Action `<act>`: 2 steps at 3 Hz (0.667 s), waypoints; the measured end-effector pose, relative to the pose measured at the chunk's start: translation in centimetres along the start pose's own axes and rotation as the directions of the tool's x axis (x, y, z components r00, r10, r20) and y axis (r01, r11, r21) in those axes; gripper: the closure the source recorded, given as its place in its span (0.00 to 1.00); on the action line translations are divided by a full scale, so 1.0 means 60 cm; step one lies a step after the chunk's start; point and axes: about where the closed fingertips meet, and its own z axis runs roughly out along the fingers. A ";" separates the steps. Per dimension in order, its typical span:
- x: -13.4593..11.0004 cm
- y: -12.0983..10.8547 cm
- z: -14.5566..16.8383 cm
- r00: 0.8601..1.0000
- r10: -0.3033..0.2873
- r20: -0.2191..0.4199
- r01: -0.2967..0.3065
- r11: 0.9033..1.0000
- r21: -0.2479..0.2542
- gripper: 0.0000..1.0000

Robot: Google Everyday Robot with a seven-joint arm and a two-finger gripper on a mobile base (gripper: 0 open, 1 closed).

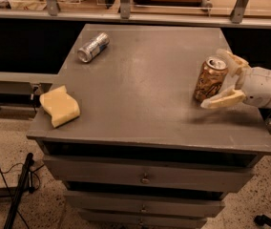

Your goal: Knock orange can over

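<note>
The orange can (210,81) stands on the grey table top (145,89) near its right edge, upright; it is orange-gold with dark lettering and a silver top. My gripper (226,80) reaches in from the right at can height. It is open, with one pale finger (223,99) at the front of the can's base and the other finger (233,61) behind its top. The can sits at the mouth of the open fingers. I cannot tell whether they touch it.
A silver-grey can (93,47) lies on its side at the table's back left. A yellow sponge (59,105) lies at the front left edge. Drawers (145,178) sit below the top. A rail and shelf (135,13) run behind the table.
</note>
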 end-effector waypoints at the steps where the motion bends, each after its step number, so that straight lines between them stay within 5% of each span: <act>1: 0.004 0.000 -0.001 0.999 0.038 -0.029 -0.038 0.999 0.009 0.00; 2: 0.009 0.000 -0.009 0.992 0.112 -0.058 -0.110 0.993 0.038 0.00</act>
